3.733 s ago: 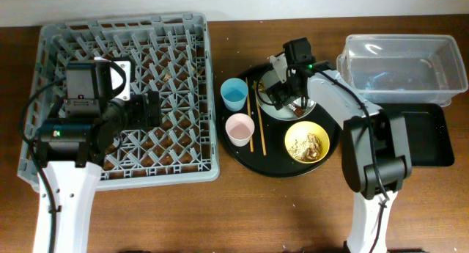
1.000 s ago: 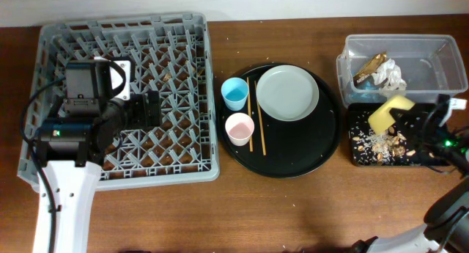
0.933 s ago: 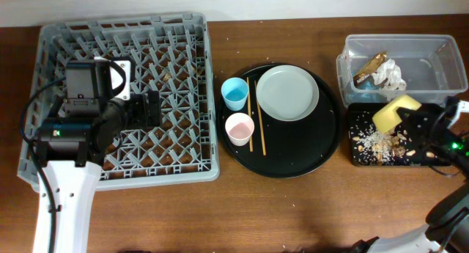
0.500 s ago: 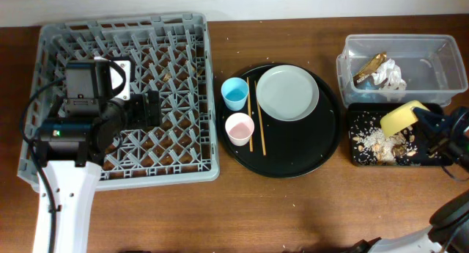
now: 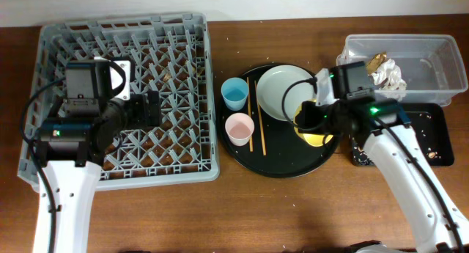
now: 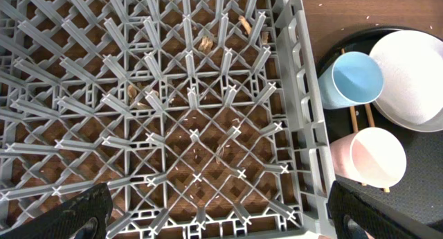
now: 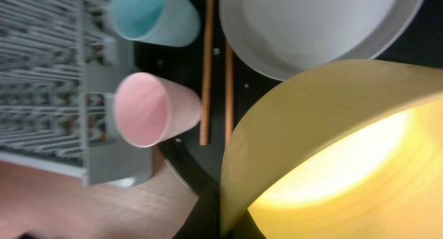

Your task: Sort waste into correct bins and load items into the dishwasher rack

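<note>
My right gripper (image 5: 314, 119) is shut on the rim of the small yellow bowl (image 5: 317, 138), holding it tilted over the round black tray's right side; the bowl (image 7: 346, 156) fills the lower right of the right wrist view. The grey-green plate (image 5: 278, 92), blue cup (image 5: 234, 94), pink cup (image 5: 239, 128) and chopsticks (image 5: 253, 117) lie on that tray. My left gripper (image 6: 221, 226) hangs open over the grey dishwasher rack (image 5: 183, 40), nothing between its fingers (image 6: 83, 215). The clear tub (image 5: 432, 51) holds the napkin (image 5: 390, 75) and wrapper (image 5: 377, 61). Food scraps (image 5: 360, 152) lie in the black rectangular tray (image 5: 432, 121).
The round black tray (image 5: 278, 165) sits between the rack and the bins. My right arm crosses the rectangular tray's left end. A few crumbs lie on the rack floor (image 6: 205, 41). Bare wooden table (image 5: 256, 216) runs along the front.
My right gripper has swung left with the yellow bowl, from over the black rectangular tray to over the round tray. The left arm has not moved.
</note>
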Controlling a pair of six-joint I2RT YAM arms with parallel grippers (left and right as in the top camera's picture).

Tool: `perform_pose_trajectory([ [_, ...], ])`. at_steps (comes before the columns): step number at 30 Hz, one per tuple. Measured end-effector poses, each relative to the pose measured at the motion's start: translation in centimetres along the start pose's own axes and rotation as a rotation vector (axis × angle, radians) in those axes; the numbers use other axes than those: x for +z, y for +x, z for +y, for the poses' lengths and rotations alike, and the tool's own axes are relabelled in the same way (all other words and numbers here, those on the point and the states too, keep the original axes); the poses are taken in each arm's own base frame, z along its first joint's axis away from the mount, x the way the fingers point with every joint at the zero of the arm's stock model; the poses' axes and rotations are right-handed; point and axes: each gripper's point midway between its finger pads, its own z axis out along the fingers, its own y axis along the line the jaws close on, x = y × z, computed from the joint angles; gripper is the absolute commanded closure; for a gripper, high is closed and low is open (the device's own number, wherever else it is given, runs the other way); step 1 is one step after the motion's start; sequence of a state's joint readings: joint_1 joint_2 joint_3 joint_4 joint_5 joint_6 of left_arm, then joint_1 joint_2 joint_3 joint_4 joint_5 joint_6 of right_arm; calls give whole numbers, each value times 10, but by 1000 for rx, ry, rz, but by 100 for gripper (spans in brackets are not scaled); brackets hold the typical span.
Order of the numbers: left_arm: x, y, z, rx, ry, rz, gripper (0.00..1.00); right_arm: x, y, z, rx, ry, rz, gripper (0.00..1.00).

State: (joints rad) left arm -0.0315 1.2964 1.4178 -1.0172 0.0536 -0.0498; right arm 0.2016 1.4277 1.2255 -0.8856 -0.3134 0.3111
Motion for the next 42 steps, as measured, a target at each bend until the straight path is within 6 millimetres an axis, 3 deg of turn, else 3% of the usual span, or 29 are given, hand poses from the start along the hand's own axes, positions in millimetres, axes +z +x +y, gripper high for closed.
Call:
perform_pose_trajectory([
  [2, 0, 0, 0, 0, 0, 0, 1, 9, 3, -3, 1, 44, 15, 96],
  [7, 0, 0, 0, 0, 0, 0, 1, 56, 22, -28, 55, 143, 170, 96],
  [12, 0, 0, 0, 0, 0, 0, 1, 82, 32, -41, 67, 189, 238, 95],
  [13, 0, 0, 0, 0, 0, 0, 1, 92, 39, -41, 61, 197, 274, 80],
  [14, 0, 0, 0, 0, 0, 0, 1, 98, 45, -39, 52, 200, 296, 48],
  [15, 0, 0, 0, 0, 0, 0, 1, 101, 48, -36, 24, 199, 306, 36],
  [17, 0, 0, 0, 0, 0, 0, 1, 102, 52, -28, -9, 193, 319, 32],
  [19, 0, 0, 0, 0, 0, 1, 1, 92, 45, -22, -15, 197, 333, 31],
  [21, 0, 0, 0, 0, -1, -2, 1, 71, 15, 0, -45, 158, 285, 29],
  [22, 0, -1, 0, 0, 0, -3, 1, 54, -12, 22, -75, 104, 221, 29],
  [23, 0, -2, 0, 0, 0, -7, 1, 41, -33, 42, -97, 45, 158, 29],
  [25, 0, -2, 0, 0, 0, -8, 1, 39, -46, 56, -104, -10, 110, 29],
  [27, 0, 2, -2, 0, 12, 8, 1, 52, -43, 62, -93, -21, 119, 30],
  [28, 0, 5, -4, -1, 24, 21, 1, 68, -35, 65, -93, -18, 154, 35],
  [30, 0, 6, -6, -2, 36, 26, 1, 114, -9, 65, -98, 10, 264, 57],
  [33, 0, 7, -7, -2, 40, 28, 3, 155, 22, 49, -64, 66, 386, 85],
  [34, 0, 7, -7, -2, 40, 28, 7, 156, 22, 47, -60, 75, 386, 96],
  [37, 0, 7, -7, -5, 43, 28, 7, 155, 24, 43, -61, 97, 392, 96],
  [39, 0, 7, -7, -5, 44, 29, 7, 141, 31, 37, -43, 126, 444, 96],
  [41, -1, 5, -18, -21, 107, 22, 3, 105, 2, 43, -27, 91, 381, 96],
  [42, -3, 1, -32, -33, 191, 10, 1, 74, -28, 55, -29, -4, 276, 96],
])
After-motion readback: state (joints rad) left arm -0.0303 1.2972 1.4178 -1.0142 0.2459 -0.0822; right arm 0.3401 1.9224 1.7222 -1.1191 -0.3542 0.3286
